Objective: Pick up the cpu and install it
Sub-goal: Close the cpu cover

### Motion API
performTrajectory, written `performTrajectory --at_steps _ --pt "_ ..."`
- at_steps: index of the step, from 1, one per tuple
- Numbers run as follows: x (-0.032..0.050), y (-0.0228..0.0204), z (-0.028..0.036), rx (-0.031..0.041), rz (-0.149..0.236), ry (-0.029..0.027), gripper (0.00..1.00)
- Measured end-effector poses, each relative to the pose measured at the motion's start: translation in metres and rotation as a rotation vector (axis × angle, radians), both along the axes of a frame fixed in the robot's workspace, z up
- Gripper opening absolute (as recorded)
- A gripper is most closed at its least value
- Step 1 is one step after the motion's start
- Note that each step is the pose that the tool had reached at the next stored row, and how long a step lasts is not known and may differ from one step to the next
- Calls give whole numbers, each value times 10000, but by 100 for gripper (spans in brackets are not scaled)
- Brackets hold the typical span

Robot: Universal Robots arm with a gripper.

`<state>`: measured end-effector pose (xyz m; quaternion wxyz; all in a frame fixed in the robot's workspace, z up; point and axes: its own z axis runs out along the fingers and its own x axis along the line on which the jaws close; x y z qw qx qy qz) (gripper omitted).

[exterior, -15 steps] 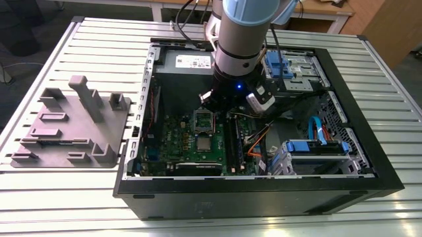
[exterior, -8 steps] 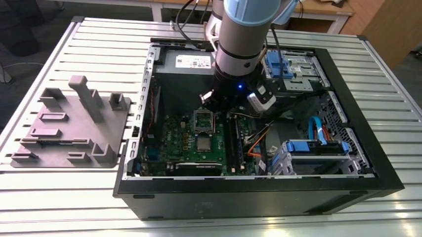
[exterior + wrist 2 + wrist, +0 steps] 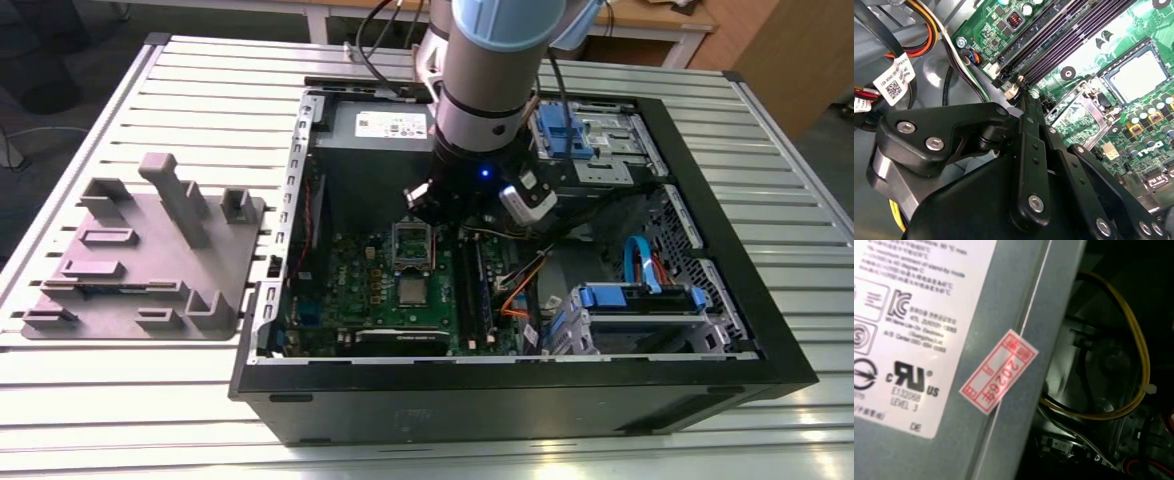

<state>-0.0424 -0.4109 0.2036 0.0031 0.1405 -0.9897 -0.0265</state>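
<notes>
Pincer [image 3: 447,222]: low inside the open computer case [image 3: 747,330], above the green board [image 3: 350,290]; its fingers are shut on nothing.
Cpu [image 3: 412,291]: lies flat in the board's socket, just beside the memory slots [image 3: 477,290].

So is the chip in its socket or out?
In, by the look of it: the chip lies flat inside the socket on the green board, with the metal cover swung open beside it.

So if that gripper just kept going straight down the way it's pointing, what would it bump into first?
Probably the green motherboard, beside the long black memory slots and near the open socket frame. The gripper hangs just above them; the cpu lies further along the board. Depth is hard to judge.
</notes>
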Motion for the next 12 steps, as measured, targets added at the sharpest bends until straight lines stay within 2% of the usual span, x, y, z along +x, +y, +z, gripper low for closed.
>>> performTrajectory --at_steps 7,12 --pt "-50 2 -5 -6 18 1 10" --pt "-52 1 57 -15 52 0 10"
